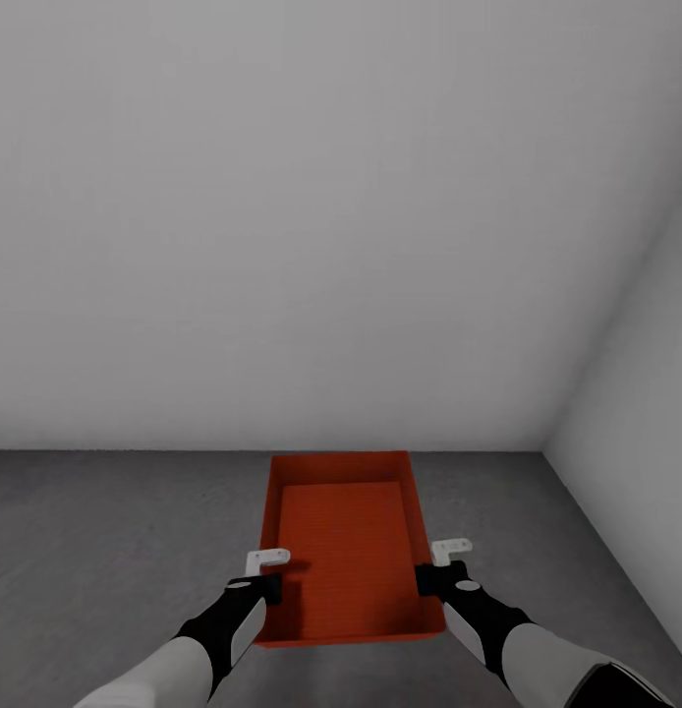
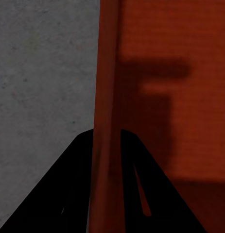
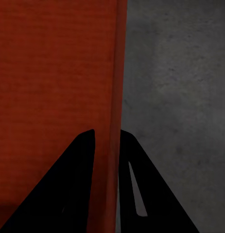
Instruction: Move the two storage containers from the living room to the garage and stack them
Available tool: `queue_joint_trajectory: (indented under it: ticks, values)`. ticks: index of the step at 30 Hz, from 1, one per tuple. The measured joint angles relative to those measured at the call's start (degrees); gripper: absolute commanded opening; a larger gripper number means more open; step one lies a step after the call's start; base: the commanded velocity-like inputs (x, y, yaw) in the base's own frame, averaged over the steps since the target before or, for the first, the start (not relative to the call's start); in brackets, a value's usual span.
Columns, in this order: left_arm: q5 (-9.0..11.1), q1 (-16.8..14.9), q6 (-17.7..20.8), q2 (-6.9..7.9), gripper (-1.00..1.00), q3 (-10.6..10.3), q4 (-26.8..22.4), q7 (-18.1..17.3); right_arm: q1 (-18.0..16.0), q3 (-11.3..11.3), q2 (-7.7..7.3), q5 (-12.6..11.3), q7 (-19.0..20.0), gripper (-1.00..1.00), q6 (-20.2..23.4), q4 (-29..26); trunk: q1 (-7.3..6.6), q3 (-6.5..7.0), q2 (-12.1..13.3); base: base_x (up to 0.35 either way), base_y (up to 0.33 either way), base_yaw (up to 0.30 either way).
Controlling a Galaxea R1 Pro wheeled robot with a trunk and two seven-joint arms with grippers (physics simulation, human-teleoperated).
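- An orange-red storage container is sitting low in front of the robot, over the dark grey concrete floor, with its far end near the foot of the pale grey wall; whether it is resting on the floor or hanging just above it cannot be told.
- The left gripper is grasping the container's left wall, and in the left wrist view its two dark fingers are straddling that wall, one on each side.
- The right gripper is grasping the container's right wall, and in the right wrist view its fingers are pinching the thin orange edge the same way.
- A second pale wall is meeting the first at a corner to the far right.
- A gripper's shadow is falling across the container's ribbed bottom.
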Motion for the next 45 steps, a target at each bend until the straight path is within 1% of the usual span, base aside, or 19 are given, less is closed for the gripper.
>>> queue_joint_trajectory:
  ticks: [11, 31, 45]
  values:
    - [0.0, 0.0, 0.0, 0.02, -1.00, 0.0, 0.0, 0.0, 0.0, 0.0, 0.05, 0.0, 0.0, -1.00, 0.0, 0.1, 0.00, 0.00, 0.0, 0.000, 0.000, 0.145]
    - [0.0, 0.0, 0.0, -0.08, -1.00, 0.0, 0.0, 0.1, 0.0, 0.0, -0.07, -0.1, 0.1, -1.00, -0.1, 0.0, 0.00, 0.00, 0.0, 0.000, 0.000, 0.005]
    - [-0.2, 0.0, 0.0, 0.13, -1.00, 0.2, 0.0, -0.3, 0.0, -0.2, 0.20, 0.2, 0.0, -1.00, -0.2, 0.3, 0.00, 0.00, 0.0, 0.000, 0.000, 0.000]
